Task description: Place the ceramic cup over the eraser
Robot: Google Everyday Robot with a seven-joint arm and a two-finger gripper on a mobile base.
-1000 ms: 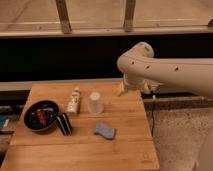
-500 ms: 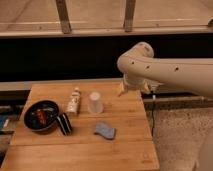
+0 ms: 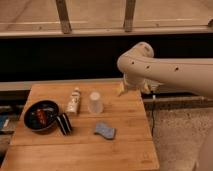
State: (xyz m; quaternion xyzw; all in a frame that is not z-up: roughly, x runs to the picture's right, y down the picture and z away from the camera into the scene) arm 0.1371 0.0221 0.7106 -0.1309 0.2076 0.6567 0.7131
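1. Whitish and small, the ceramic cup [image 3: 95,102] is standing near the middle of the wooden bench [image 3: 127,150], just beside the white tube [image 3: 75,101].
2. The cup is standing tall, so its long side is running straight up and down. I cannot tell which end is the open one.
3. The eraser [image 3: 64,123], black with white stripes, is sitting at about 8 o'clock from the cup, right by the black pan [image 3: 40,116]. Its long side seems to be running from 11 o'clock to 5 o'clock.
4. The hand [image 3: 122,89] is hanging under the big white arm, at about 2 o'clock from the cup and apart from it. It is not holding the cup, and it is wide open.
5. I am guessing the step now is reaching for the cup. The hand should be coming down around the cup's sides without bumping the tube.
6. The open end needs to be facing down over the eraser, so the cup may need turning.
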